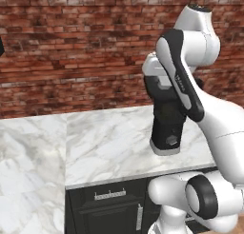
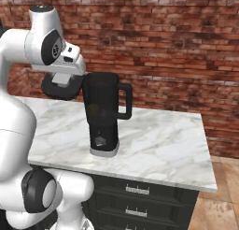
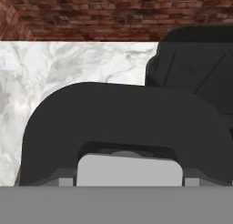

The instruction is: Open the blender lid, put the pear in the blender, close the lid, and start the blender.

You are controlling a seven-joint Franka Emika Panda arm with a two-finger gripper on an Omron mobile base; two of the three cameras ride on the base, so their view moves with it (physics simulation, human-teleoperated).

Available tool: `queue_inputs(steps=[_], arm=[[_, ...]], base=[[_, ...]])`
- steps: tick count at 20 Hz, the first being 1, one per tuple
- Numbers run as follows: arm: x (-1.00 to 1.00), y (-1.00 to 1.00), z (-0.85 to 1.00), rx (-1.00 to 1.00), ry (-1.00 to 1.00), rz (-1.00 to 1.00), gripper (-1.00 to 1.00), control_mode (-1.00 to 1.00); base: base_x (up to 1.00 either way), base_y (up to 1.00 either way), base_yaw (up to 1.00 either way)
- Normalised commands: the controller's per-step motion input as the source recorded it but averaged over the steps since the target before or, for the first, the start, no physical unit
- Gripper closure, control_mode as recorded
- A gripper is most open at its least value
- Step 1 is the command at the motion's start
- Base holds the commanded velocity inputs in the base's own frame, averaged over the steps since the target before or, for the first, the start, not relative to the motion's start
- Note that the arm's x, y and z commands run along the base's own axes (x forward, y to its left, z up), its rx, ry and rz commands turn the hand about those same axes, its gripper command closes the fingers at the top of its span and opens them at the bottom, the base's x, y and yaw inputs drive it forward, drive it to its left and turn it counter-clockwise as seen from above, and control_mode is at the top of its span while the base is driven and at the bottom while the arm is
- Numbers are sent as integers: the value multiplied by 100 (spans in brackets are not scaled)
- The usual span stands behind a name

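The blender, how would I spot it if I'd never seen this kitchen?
Find the white marble counter in front of the red brick wall. The blender stands on it, near the front edge by the robot's arm. It is the tall black jug with a looped handle on its side and a grey-rimmed base.

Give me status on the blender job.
Done: the blender lid is off the blender, gripped by the pincer beside the jar. Unclear: a faint shape inside the dark jar may be the pear. Left: refit the lid, turn the grey knob.
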Motion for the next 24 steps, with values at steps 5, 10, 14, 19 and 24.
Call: queue_inputs(steps=[5,10,14,19,24], arm=[[0,-24,44,0,-5,-6,100,-100],[8,-29,33,0,-1,-7,100,-100],[26,-32,12,0,0,-5,100,-100],[57,-28,0,-2,5,0,100,-100],[63,-13,1,-1,7,0,100,-100]], base=[[0,0,0],[0,0,0],[0,0,0],[0,0,0],[0,0,0]])
